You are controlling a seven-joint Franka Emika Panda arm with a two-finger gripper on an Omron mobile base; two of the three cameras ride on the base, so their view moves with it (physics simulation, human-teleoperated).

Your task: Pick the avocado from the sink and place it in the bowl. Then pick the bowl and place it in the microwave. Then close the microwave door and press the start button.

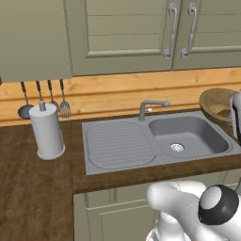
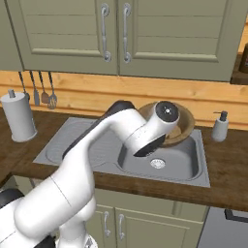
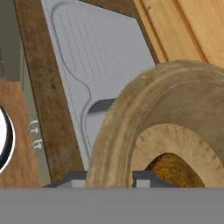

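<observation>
The brown wooden bowl (image 3: pixel 131 113) fills the hand view, its thick rim pinched between my gripper's (image 3: pixel 109 179) dark fingertips (image 3: pixel 146 177). The dark olive-brown avocado (image 3: pixel 173 170) lies inside the bowl on its tan bottom. In the left base view the bowl (image 1: pixel 216 103) hangs tilted at the right edge, above the right end of the grey sink (image 1: pixel 117 143). In the right base view the bowl (image 2: pixel 186 121) shows behind my wrist, over the sink's basin (image 2: pixel 160 162). The basin holds nothing. The microwave, its door and the start button are out of view.
A curved faucet (image 1: pixel 150 106) stands behind the basin. On the wooden counter stand a paper towel roll (image 1: pixel 46 132) to the left and a soap dispenser (image 2: pixel 220 127) to the right. Utensils (image 1: pixel 42 96) hang on the wall, with sage green cabinet doors (image 1: pixel 132 33) above.
</observation>
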